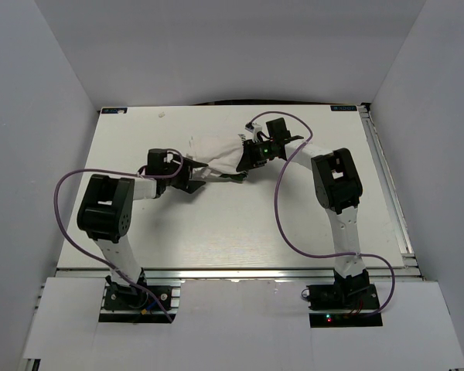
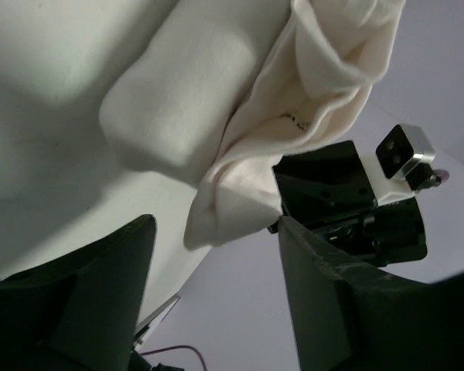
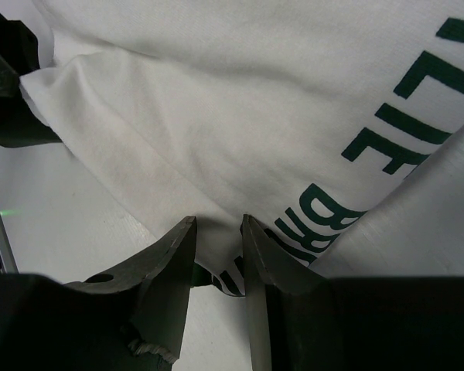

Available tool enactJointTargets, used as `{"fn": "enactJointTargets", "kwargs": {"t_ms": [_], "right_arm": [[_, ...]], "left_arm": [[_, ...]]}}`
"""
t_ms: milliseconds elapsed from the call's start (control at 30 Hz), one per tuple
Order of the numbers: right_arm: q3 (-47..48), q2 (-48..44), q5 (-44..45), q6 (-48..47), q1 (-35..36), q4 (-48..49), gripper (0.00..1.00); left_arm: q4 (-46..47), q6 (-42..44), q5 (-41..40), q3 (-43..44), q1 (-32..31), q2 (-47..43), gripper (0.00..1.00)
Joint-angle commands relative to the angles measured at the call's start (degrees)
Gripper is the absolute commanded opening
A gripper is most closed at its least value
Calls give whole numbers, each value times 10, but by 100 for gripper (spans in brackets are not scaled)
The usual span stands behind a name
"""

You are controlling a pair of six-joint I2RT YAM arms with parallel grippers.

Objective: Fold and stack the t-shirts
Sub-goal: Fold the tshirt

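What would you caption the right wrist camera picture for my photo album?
Right gripper pinching the edge of a white t-shirt printed with green lettering.

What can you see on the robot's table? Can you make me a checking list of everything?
Surface: white table, flat and plain.
Job's things: one white t-shirt with green letters, bunched up between the two arms; no folded stack seen.
Clutter: only a tiny pale speck near the far edge, too small to tell what it is.
Grippers: left gripper has its fingers wide open, with a shirt corner hanging between them; right gripper has its fingers pinched on the shirt's printed edge.
Cables: purple cables loop off both arms.
Surroundings: plain white walls around the table.
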Motion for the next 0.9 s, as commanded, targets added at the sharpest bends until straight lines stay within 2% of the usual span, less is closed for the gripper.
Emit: {"fn": "enactJointTargets", "kwargs": {"t_ms": [0, 100, 233, 567, 633, 733, 867], "right_arm": [[0, 8, 19, -4, -4, -7, 38], [0, 8, 19, -4, -4, -8, 38], [1, 8, 20, -3, -4, -8, 38], [1, 9, 20, -4, -4, -8, 38], [1, 9, 21, -4, -4, -8, 38], [0, 8, 21, -4, -4, -7, 38], [2, 8, 21, -4, -4, -6, 38]], "left_arm": [[44, -31, -9, 26, 1, 12, 73], [47, -36, -2, 46, 1, 26, 69], [56, -44, 3, 51, 1, 37, 56], [71, -56, 21, 46, 2, 29, 49], [72, -61, 28, 49, 2, 28, 49], [74, -67, 40, 49, 2, 22, 58], [74, -70, 47, 37, 4, 15, 61]]}}
